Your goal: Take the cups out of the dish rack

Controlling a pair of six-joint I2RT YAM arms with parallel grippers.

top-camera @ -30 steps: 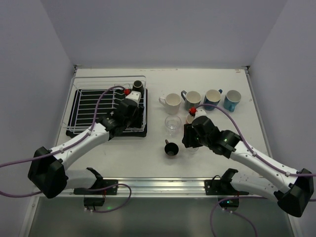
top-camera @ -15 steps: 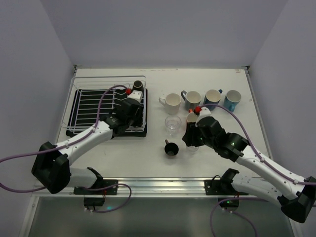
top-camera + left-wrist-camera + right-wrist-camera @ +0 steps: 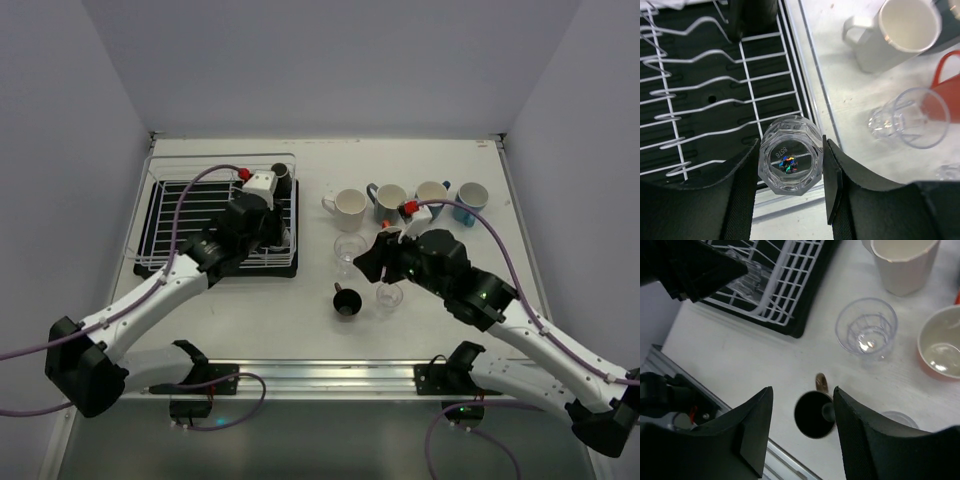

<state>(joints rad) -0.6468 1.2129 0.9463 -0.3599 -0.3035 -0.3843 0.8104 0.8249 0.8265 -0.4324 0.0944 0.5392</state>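
My left gripper [image 3: 790, 172] is shut on a clear glass tumbler [image 3: 791, 150], held base-up over the right edge of the white wire dish rack [image 3: 700, 100]. In the top view this gripper [image 3: 279, 233] is about midway along the rack's [image 3: 170, 215] right edge. A dark brown cup [image 3: 281, 176] stands in the rack's far right corner. My right gripper [image 3: 802, 432] is open and empty above a dark brown cup [image 3: 813, 415] on the table. In the top view it [image 3: 372, 262] hovers just right of that cup [image 3: 347, 301].
On the table right of the rack stand a cream mug [image 3: 350, 208], a grey mug [image 3: 390, 201], a dark blue mug [image 3: 432, 194] and a light blue mug [image 3: 470, 202]. Two clear tumblers [image 3: 348, 249] [image 3: 389, 296] and an orange mug [image 3: 940, 342] stand nearer.
My left gripper has closed on and lifted the clear tumbler at the rack's right edge. My right gripper has risen and swung left, uncovering a clear glass on the table.
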